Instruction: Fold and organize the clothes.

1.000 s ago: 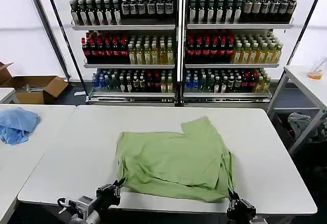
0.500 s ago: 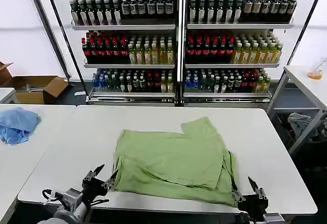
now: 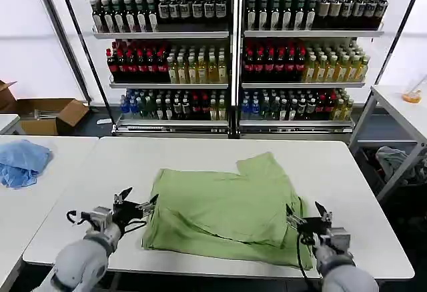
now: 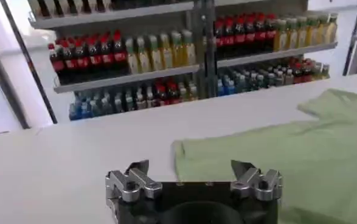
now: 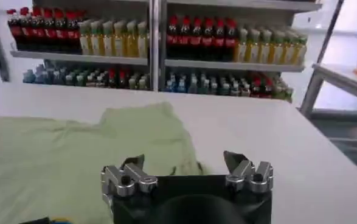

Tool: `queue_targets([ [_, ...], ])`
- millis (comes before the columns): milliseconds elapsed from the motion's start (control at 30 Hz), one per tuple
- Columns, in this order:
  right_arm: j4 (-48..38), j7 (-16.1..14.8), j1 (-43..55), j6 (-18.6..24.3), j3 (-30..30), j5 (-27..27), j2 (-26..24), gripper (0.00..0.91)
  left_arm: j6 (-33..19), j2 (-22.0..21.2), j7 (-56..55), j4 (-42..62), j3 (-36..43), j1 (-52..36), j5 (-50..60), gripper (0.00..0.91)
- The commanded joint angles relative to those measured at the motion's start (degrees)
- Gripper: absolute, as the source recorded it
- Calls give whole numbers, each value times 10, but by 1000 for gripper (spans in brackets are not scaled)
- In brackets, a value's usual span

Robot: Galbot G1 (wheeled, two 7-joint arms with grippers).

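So the green shirt is lying partly folded in the middle of the white worktop, plain side up, with one sleeve sticking out toward the drink shelves. The left end effector sits just off the shirt's left edge, fingers spread wide, holding nothing. The right end effector is over the shirt's right edge, also wide open and empty. A blue cloth lies on the next table, well left of the shirt.

Both arms are pale grey, each ending in a black hand with silver-grey finger mounts and thin black cables.
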Motion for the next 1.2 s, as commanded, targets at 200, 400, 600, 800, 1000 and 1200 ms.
queue_targets([
  [200, -334, 30, 380, -21, -168, 86, 42, 907, 27, -40, -10, 240, 161, -272, -7, 907],
  [400, -425, 20, 442, -20, -182, 94, 68, 907, 27, -56, -13, 288, 186, -299, -4, 907],
  [600, -508, 12, 480, -20, -195, 96, 93, 907, 27, -75, -14, 339, 188, -311, 3, 907],
  [800, -568, 5, 496, -20, -203, 90, 108, 907, 27, -79, -13, 349, 183, -307, 4, 907],
  [1000, -585, 2, 495, -20, -204, 93, 115, 907, 27, -75, -13, 334, 180, -293, 3, 856],
  [1200, -593, -1, 491, -20, -201, 97, 121, 806, 27, -68, -4, 311, 179, -275, -1, 101],
])
